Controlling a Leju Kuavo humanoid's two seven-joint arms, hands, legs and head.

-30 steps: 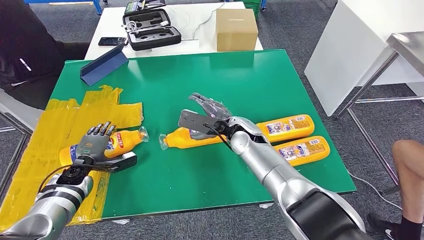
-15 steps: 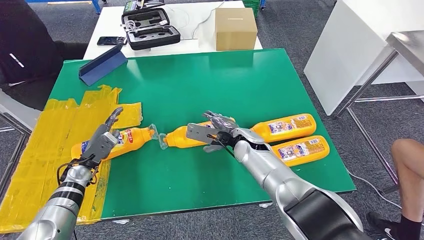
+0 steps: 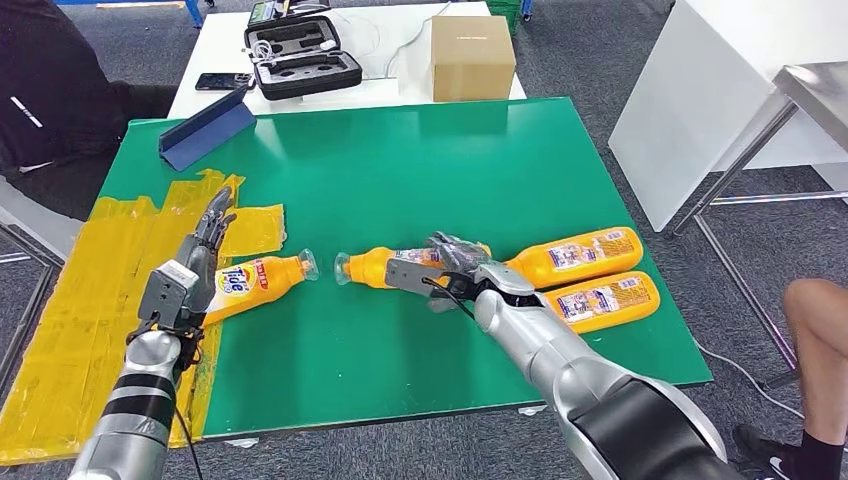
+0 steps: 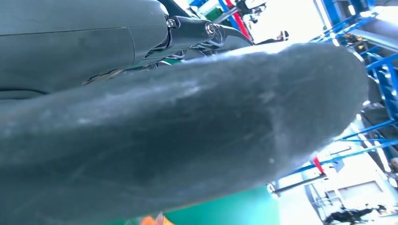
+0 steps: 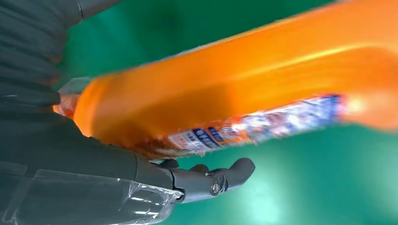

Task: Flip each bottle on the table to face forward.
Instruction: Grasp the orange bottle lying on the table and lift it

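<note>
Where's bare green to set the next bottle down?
Widest free patch: far half of the green table, between the blue folder and the right edge. Also the near strip below the bottles. Crowded: the bottle row around the right hand and the left hand.

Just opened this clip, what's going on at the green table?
A humanoid robot is working on four orange bottles lying on a green table. Its right hand is open at the middle bottle, which looks part-way rolled in the right wrist view, its label along one edge. The left hand is raised near the left bottle, whose front logo faces up. Two more bottles lie side by side on the right, untouched.
</note>
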